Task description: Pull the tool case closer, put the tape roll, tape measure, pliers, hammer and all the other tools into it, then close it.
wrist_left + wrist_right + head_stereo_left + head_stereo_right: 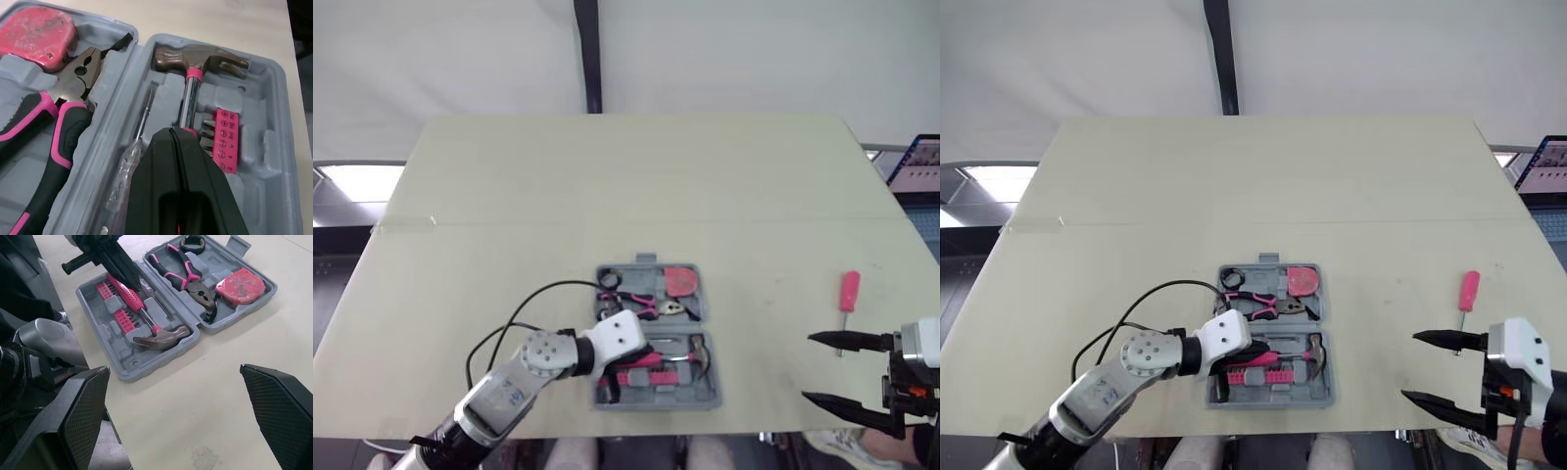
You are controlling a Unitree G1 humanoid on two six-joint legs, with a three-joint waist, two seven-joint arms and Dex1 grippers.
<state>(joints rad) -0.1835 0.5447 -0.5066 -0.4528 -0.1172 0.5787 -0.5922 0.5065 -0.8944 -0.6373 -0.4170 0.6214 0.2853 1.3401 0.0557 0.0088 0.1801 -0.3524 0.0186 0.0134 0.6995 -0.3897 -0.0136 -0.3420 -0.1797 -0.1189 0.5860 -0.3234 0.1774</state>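
Pale smooth desk (509,196). Grey moulded plastic tool case (713,394) open near front edge, within reach. Left gripper (172,132) clenched, tips on steel-headed hammer (693,354), likely seating it in its recess. Right gripper (808,368) spread wide beside pink-handled screwdriver (849,292) near right edge, probably next pickup. Pliers (641,304), red tape measure (680,281), black tape roll (609,280) nested in case.

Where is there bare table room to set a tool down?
Bare: the table's far half beyond the tool case, and the strip between case and pink screwdriver. Crowded: inside the case, where the left gripper sits shut over the hammer; the open right gripper is beside the screwdriver.
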